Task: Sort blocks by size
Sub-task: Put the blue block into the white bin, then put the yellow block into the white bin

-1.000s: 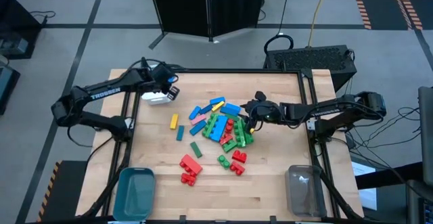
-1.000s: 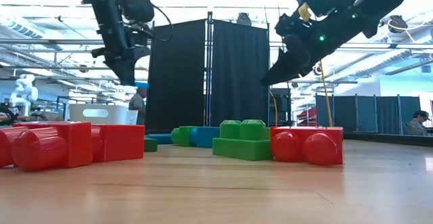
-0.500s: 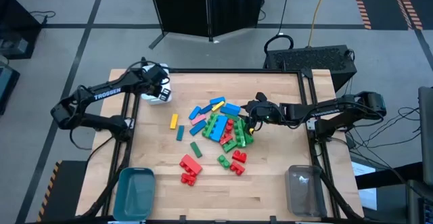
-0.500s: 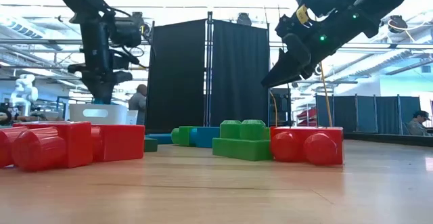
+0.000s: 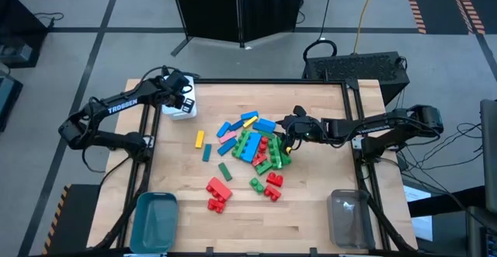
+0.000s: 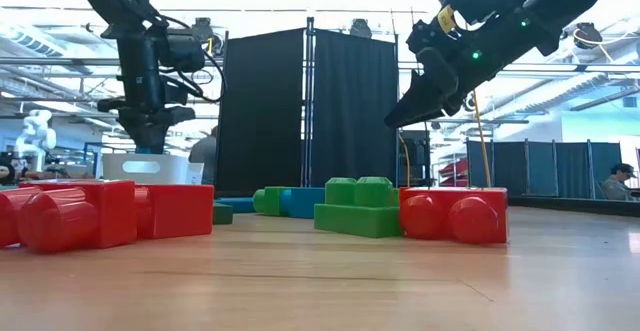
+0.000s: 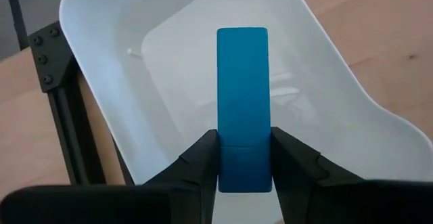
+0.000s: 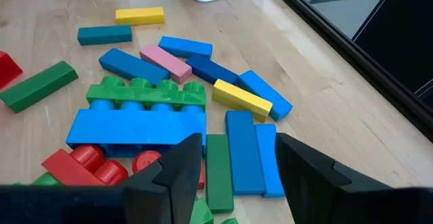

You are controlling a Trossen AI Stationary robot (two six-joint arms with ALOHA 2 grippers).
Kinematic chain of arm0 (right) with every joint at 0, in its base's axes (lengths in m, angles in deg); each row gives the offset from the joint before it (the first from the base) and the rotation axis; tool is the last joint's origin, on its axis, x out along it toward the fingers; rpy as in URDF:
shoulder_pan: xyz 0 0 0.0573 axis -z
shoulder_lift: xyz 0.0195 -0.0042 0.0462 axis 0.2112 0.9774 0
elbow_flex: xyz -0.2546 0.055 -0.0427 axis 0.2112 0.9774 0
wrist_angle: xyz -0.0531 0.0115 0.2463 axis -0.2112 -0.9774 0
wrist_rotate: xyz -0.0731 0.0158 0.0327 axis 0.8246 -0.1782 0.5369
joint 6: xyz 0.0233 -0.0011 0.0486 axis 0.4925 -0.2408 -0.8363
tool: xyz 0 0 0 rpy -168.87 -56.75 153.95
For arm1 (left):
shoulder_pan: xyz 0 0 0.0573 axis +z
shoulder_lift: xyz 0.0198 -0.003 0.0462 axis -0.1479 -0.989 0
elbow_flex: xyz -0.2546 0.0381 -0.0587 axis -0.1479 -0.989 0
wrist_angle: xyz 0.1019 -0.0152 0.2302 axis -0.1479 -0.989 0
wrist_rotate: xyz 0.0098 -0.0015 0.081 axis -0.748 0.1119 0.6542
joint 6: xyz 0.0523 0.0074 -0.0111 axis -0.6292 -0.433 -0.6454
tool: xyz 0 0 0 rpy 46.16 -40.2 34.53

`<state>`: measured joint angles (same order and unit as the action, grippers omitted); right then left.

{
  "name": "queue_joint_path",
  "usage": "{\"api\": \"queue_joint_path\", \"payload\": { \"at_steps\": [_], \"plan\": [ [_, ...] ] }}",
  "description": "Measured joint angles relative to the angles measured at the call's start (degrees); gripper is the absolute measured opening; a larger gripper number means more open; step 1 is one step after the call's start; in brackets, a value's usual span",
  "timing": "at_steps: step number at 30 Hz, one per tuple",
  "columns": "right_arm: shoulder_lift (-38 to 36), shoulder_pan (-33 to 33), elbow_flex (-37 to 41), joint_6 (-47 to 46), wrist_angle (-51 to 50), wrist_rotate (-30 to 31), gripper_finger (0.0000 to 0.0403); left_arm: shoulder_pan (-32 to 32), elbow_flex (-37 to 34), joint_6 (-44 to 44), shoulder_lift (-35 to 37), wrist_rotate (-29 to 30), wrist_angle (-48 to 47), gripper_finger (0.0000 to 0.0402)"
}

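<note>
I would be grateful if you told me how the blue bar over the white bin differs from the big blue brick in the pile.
The blue bar is thin, smooth-faced and gripped by the left gripper above the white bin; the big blue brick is chunkier and lies on the table, below the right gripper. The bar is alone; the brick sits packed among other blocks, against a green studded brick. Both are blue and oblong.
</note>
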<state>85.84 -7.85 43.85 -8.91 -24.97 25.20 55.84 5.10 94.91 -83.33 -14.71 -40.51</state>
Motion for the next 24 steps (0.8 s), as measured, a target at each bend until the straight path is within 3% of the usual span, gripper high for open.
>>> {"api": "queue_joint_path", "payload": {
  "at_steps": [5, 14, 19, 24],
  "plan": [
    [0.0, 0.0, 0.0, 0.0, 0.0, 0.0, 0.0176, 0.0, 0.0, 0.0, 0.0, 0.0, 0.2, 0.0141],
    [0.0, 0.0, 0.0, 0.0, 0.0, 0.0, 0.0176, -0.7, 0.0, 0.0, 0.0, 0.0, 0.6, 0.0145],
    [0.0, 0.0, 0.0, 0.0, 0.0, 0.0, 0.0176, -3.8, 0.4, 1.8, 1.2, -0.1, -1.3, 0.0146],
    [0.0, 0.0, 0.0, 0.0, 0.0, 0.0, 0.0176, -9.1, 3.7, 7.6, 2.4, -0.1, -8.9, 0.0146]
  ]
}}
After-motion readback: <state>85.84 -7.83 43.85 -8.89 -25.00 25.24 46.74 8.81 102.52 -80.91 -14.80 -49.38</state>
